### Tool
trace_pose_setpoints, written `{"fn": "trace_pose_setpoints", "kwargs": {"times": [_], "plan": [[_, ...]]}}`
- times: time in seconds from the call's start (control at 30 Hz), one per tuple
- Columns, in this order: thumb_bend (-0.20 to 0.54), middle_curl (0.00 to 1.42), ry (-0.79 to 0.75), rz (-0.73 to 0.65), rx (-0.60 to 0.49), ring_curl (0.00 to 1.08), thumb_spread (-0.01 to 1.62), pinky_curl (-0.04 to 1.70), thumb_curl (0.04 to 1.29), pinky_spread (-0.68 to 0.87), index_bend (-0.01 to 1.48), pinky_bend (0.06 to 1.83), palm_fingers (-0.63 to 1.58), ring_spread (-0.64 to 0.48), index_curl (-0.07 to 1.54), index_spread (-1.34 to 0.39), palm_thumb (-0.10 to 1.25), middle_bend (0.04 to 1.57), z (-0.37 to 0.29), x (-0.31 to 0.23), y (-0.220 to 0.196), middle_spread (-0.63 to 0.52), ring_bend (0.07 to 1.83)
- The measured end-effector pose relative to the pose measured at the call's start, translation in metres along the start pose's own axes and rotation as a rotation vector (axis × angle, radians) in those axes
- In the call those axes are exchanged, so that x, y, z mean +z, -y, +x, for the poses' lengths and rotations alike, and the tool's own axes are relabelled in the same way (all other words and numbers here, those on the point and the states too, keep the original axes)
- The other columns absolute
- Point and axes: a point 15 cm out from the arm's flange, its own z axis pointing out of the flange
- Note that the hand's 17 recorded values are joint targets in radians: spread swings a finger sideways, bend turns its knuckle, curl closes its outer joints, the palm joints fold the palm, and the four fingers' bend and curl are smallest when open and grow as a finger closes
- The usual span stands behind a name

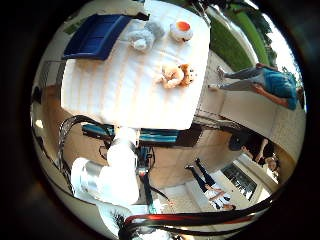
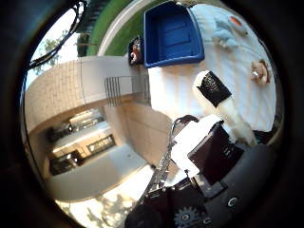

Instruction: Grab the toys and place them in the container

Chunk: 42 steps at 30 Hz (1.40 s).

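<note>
Three toys lie on a table under a white cloth (image 1: 115, 95): a grey plush (image 1: 142, 36), a round white toy with an orange top (image 1: 181, 30), and a tan and brown plush (image 1: 176, 75) nearer the table's middle. The blue container (image 2: 173, 33) stands empty at one corner of the table, next to the grey plush. My hand (image 2: 218, 142) is well above the table and apart from every toy. One white finger with a black pad (image 2: 213, 90) reaches out straight over the cloth and holds nothing.
A small black and red object (image 2: 135, 50) sits just off the table beside the container. My white arm (image 1: 115, 170) rises from the paved floor by the table's near edge. A low brick wall (image 2: 57, 90) and grass (image 1: 235, 45) border the patio.
</note>
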Motion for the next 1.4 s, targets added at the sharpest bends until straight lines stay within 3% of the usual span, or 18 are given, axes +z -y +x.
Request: {"fn": "trace_pose_setpoints", "kwargs": {"times": [0.17,0.27,0.37,0.67,1.13,1.27,1.37,1.4], "plan": [[-0.018,0.29,-0.026,-0.012,0.041,0.31,1.22,0.14,0.41,0.46,0.19,0.52,0.29,0.3,0.37,-0.24,0.8,0.16,0.02,-0.008,0.016,0.04,0.35],[-0.019,0.29,-0.015,-0.008,0.124,0.31,1.22,0.14,0.41,0.46,0.19,0.52,0.29,0.3,0.37,-0.23,0.8,0.16,0.059,-0.007,0.028,0.04,0.35],[-0.02,0.29,-0.098,0.004,0.167,0.32,1.22,0.15,0.41,0.46,0.17,0.52,0.26,0.29,0.36,-0.24,0.8,0.17,0.118,0.0,0.041,0.04,0.36],[-0.034,0.29,-0.149,-0.045,0.178,0.32,1.21,0.16,0.4,0.43,0.15,0.54,0.12,0.26,0.33,-0.25,0.77,0.16,0.222,0.071,0.06,0.04,0.35],[-0.022,0.3,-0.174,-0.07,0.17,0.32,1.16,0.18,0.4,0.39,0.18,0.5,0.07,0.25,0.3,-0.28,0.76,0.17,0.266,0.145,0.074,0.04,0.32],[-0.019,0.3,-0.197,-0.075,0.168,0.32,1.15,0.18,0.4,0.39,0.2,0.46,0.1,0.24,0.31,-0.25,0.79,0.17,0.275,0.155,0.078,0.03,0.32],[-0.014,0.31,-0.202,-0.071,0.168,0.32,1.14,0.16,0.4,0.38,0.21,0.42,0.26,0.24,0.31,-0.22,0.82,0.19,0.278,0.158,0.081,0.0,0.37],[-0.014,0.33,-0.203,-0.069,0.168,0.33,1.12,0.15,0.41,0.38,0.19,0.42,0.41,0.23,0.31,-0.21,0.84,0.23,0.278,0.158,0.081,-0.02,0.43]]}}
